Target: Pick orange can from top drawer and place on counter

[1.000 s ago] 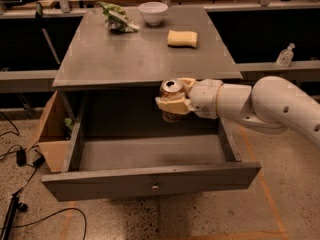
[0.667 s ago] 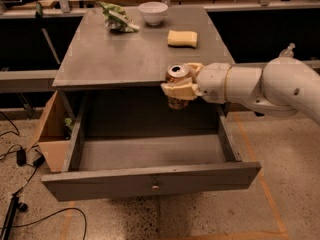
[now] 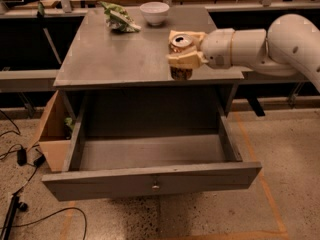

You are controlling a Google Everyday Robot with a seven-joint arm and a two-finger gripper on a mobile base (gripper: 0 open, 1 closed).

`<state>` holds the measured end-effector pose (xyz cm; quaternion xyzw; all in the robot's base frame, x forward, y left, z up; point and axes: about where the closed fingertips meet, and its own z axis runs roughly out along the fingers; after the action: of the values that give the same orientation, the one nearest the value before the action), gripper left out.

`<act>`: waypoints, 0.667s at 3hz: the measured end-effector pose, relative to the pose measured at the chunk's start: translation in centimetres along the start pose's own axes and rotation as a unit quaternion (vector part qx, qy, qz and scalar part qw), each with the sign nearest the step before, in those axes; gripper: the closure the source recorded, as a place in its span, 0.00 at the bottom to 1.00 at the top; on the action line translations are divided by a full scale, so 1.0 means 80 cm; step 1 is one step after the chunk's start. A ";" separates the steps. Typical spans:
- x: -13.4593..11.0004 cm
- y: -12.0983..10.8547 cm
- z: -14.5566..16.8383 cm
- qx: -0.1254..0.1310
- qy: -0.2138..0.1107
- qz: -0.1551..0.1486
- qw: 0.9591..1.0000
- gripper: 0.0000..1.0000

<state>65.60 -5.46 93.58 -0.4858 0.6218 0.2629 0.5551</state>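
My gripper (image 3: pixel 181 51) is shut on the orange can (image 3: pixel 181 72), a small brownish can with a silver top. The can stands upright in the pale fingers (image 3: pixel 184 60) over the front right part of the grey counter (image 3: pixel 115 59), close to its front edge. I cannot tell whether its base touches the counter. The white arm reaches in from the right. The top drawer (image 3: pixel 150 176) is pulled wide open below, with a small metal knob at the middle of its front panel, and nothing shows inside it.
A white bowl (image 3: pixel 154 12) and a crumpled green bag (image 3: pixel 119 19) stand at the back of the counter. A cardboard box (image 3: pixel 52 129) leans by the cabinet's left side. Cables (image 3: pixel 20 159) lie on the floor at left.
The gripper has lifted the can from above the open drawer, up and back over the counter's front edge. The yellow sponge at the back right is now hidden behind the gripper.
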 end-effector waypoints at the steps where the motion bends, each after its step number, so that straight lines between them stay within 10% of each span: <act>1: -0.012 -0.042 0.022 -0.019 -0.008 -0.011 1.000 1.00; 2: -0.012 -0.079 0.067 -0.034 -0.023 -0.005 0.999 1.00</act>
<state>73.54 -2.99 94.54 -0.5015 0.5970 0.2919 0.5540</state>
